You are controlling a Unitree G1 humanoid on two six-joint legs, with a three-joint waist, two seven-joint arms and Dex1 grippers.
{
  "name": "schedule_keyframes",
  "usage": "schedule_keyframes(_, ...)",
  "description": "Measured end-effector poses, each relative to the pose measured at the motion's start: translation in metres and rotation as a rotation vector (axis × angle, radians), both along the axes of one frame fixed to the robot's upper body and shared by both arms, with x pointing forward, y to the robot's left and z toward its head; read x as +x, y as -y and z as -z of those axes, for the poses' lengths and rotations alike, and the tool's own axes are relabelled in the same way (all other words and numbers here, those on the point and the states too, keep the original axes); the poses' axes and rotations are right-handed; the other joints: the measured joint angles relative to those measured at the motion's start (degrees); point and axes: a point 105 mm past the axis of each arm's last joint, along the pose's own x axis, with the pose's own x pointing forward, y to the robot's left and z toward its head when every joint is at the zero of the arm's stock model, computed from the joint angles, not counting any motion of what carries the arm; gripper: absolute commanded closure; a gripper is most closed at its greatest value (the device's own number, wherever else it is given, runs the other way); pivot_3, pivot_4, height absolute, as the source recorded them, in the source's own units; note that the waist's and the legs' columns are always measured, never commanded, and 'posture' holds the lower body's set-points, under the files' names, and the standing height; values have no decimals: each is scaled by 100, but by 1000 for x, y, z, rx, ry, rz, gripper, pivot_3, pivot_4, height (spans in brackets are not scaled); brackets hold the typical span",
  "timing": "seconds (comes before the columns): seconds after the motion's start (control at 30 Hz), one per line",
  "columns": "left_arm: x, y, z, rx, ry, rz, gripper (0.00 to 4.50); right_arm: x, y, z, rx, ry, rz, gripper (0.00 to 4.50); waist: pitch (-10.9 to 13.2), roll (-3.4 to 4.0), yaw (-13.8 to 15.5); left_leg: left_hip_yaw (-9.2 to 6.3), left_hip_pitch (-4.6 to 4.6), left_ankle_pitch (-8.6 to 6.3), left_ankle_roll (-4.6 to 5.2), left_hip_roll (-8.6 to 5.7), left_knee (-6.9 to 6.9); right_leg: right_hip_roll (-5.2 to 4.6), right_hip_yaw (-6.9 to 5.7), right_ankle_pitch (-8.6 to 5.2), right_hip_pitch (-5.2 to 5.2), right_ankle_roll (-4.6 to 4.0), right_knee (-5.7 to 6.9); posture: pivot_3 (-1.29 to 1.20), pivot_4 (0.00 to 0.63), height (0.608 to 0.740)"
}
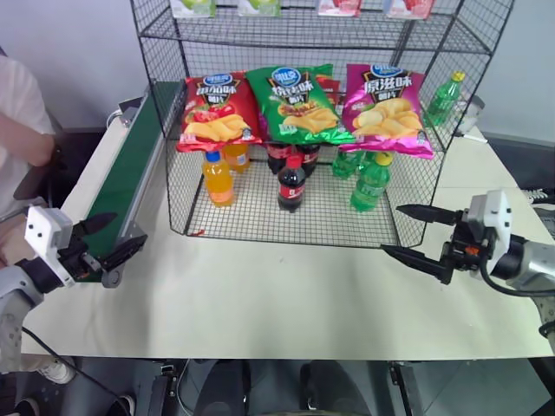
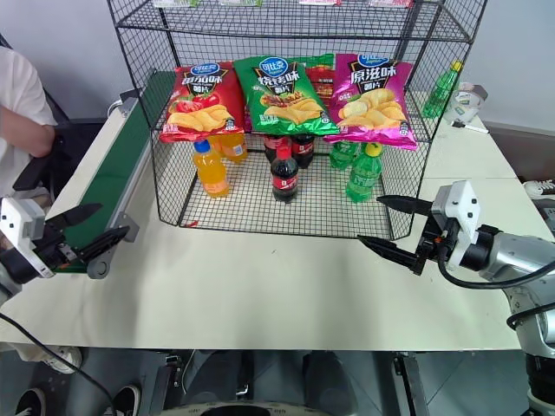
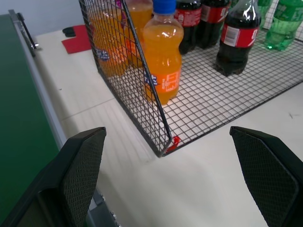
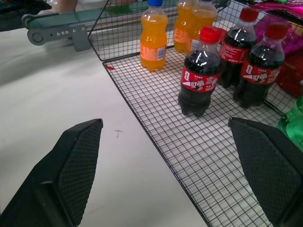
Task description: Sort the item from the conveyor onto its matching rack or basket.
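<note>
The item, a shiny green crisp bag (image 1: pixel 299 104), lies on the middle tier of the black wire rack (image 1: pixel 260 212), between a red bag (image 1: pixel 217 108) and a magenta bag (image 1: pixel 386 108). The dark green conveyor (image 1: pixel 130 165) runs along the table's left side, and its visible belt carries nothing. My left gripper (image 1: pixel 113 236) hovers open and empty beside the conveyor's near end, pointing toward the rack. My right gripper (image 1: pixel 392 228) is open and empty too, just off the rack's front right corner. Neither gripper touches anything.
Orange soda (image 1: pixel 217 178), cola (image 1: pixel 291 184) and green soda (image 1: pixel 371 182) bottles stand on the rack's bottom tier. A green bottle (image 1: pixel 445 97) stands behind the rack at the right. A person (image 1: pixel 17 121) is at the far left by the conveyor. Bare tabletop (image 1: pixel 277 295) lies between the grippers.
</note>
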Motion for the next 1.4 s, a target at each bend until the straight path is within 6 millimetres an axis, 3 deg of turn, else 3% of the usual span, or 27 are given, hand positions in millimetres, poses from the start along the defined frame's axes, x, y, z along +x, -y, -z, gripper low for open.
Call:
schedule_keyframes(0.73,-3,1,14,14,-49,76,0,-3,17,18,-47,5,2,69,0,0,2,1,3,0,1,0,3,7,0,0,2,1,4,0,150,739)
schedule_keyframes(1.4,-6,9,12,-20,-25,131,0,-3,25,35,-75,7,-13,69,0,0,1,1,5,0,1,0,8,9,-1,1,5,2,9,0,150,739)
